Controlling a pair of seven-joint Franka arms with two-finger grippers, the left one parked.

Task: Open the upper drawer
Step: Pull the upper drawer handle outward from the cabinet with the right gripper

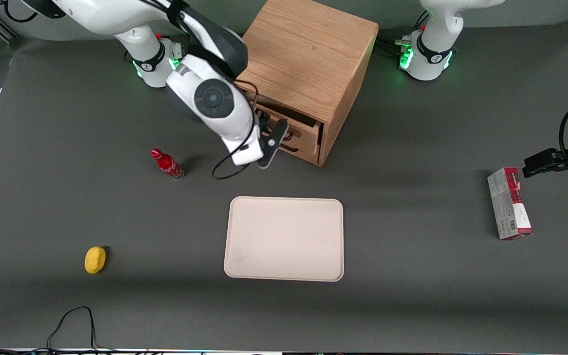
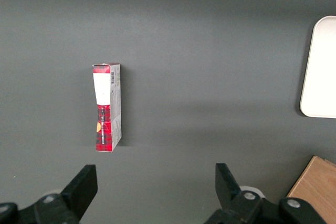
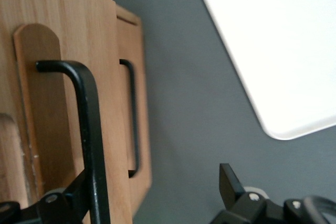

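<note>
The wooden cabinet [image 1: 308, 54] stands at the back of the table. Its upper drawer [image 1: 300, 127] sticks out a little past the lower drawer [image 1: 299, 148]. My right gripper [image 1: 273, 140] is right in front of the upper drawer, open. In the right wrist view the upper drawer front [image 3: 52, 103] is close, and its black bar handle [image 3: 89, 129] runs just inside one finger [image 3: 79, 192], between the open fingers. The other finger [image 3: 228, 182] is apart over the grey mat. The gripper's middle [image 3: 155, 182] holds nothing. The lower drawer [image 3: 143, 103] with its own handle [image 3: 135, 119] lies beside it.
A cream tray [image 1: 284, 239] lies nearer the front camera than the cabinet and shows in the right wrist view [image 3: 273, 40]. A red bottle [image 1: 166, 163] and a yellow object [image 1: 95, 260] lie toward the working arm's end. A red box [image 1: 508, 202] lies toward the parked arm's end.
</note>
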